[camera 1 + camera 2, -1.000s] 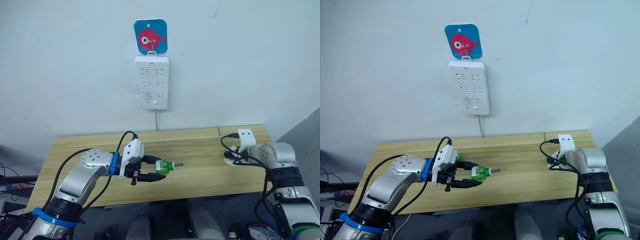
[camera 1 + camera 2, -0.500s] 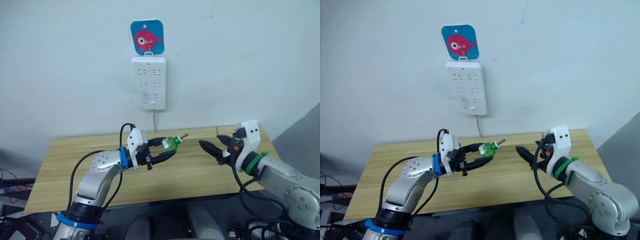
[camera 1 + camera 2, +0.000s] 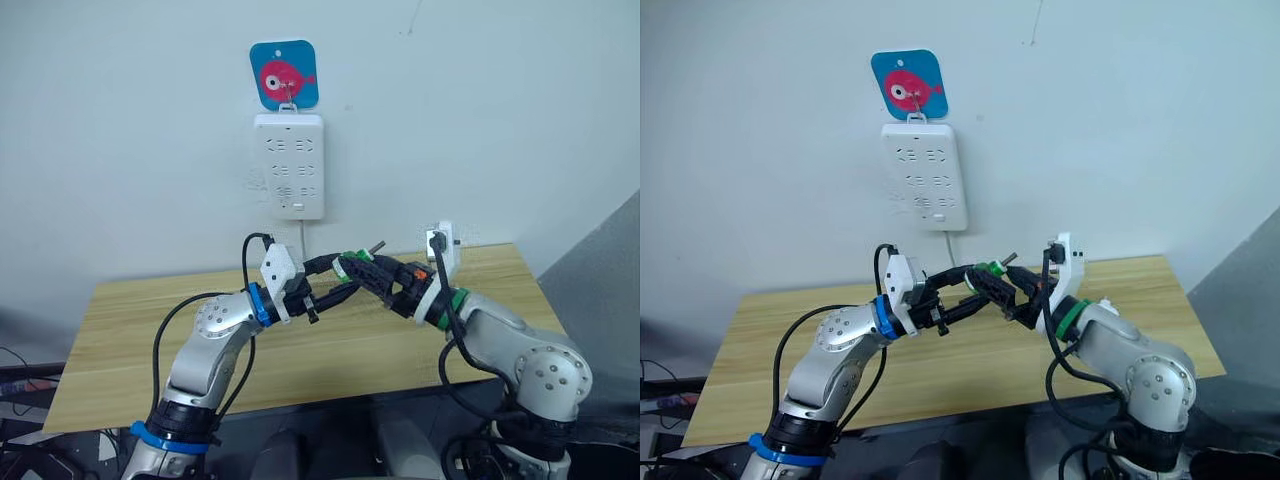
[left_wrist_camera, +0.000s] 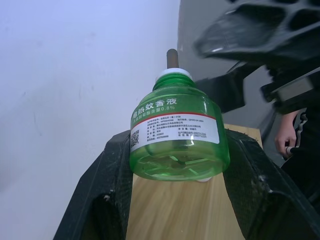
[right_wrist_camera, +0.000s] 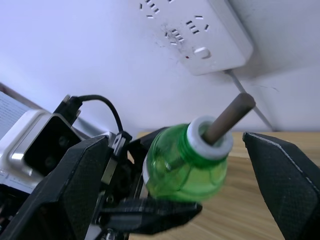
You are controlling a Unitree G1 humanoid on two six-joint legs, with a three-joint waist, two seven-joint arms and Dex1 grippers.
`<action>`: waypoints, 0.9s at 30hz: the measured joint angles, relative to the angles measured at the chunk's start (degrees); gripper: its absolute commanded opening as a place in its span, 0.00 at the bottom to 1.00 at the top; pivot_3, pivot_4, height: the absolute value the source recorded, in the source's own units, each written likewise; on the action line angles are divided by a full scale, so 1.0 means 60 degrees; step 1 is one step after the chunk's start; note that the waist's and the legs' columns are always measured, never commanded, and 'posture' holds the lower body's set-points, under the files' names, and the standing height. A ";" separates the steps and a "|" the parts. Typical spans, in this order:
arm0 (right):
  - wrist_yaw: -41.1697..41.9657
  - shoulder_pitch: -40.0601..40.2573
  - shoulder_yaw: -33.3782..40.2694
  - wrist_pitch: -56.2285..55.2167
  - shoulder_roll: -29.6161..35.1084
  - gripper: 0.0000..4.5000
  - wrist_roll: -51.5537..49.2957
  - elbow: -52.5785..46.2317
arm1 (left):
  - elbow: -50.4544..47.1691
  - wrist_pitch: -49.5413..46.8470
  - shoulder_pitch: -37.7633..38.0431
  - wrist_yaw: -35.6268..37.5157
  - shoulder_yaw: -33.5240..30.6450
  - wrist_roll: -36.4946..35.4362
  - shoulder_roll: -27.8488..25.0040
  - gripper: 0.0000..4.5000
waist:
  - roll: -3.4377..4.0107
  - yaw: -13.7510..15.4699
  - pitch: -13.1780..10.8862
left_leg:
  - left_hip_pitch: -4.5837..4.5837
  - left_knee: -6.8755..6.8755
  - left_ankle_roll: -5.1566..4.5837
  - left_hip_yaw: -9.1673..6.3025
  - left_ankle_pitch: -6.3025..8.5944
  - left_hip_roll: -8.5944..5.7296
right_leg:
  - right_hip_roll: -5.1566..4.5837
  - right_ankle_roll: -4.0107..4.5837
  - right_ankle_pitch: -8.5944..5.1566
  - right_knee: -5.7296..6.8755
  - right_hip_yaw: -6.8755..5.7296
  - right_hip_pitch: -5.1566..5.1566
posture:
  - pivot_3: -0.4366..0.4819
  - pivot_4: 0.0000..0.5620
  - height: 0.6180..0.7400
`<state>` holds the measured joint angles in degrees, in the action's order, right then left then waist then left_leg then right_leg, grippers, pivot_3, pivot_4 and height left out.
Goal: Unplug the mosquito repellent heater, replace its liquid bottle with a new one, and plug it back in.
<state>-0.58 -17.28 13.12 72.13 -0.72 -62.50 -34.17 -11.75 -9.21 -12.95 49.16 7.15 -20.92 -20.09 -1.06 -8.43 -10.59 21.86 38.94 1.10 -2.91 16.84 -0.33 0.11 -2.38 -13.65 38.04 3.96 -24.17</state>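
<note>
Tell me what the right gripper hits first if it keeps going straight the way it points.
Most likely the green bottle held in the left gripper: it sits between the open fingers of the right gripper, wick toward it. Past that, the left gripper itself.

Silver arms; black cables; blue left band; green right band

The left gripper (image 4: 177, 200) had its jaws clamped on either side of the green bottle (image 4: 178, 137), label facing the camera, dark wick (image 4: 172, 58) pointing up. The right gripper's black fingers (image 4: 260, 32) hung just above, wooden bench (image 4: 172, 210) beneath.
</note>
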 measured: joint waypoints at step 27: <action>-0.0572 0.0475 -0.1658 -0.2634 0.2524 0.19 0.0476 0.0659 | 0.0006 0.1059 0.1728 0.0498 -0.0069 0.0659 -0.1525 0.94 | 0.0003 0.0033 -0.0002 | -0.0005 -0.0003 0.0000 0.0023 0.0000 -0.0001 | 0.0000 -0.0045 -0.0029 -0.0014 0.0000 -0.0004 | 0.31 0.30 0.94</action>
<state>-4.01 -14.43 3.17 56.32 14.43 -59.65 -30.22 -11.72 -2.86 -2.58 52.15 6.73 -16.96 -29.23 -1.04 -8.24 -10.60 21.83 38.92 1.10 -2.77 16.84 -0.34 0.11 -2.65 -13.83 37.96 3.97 -24.19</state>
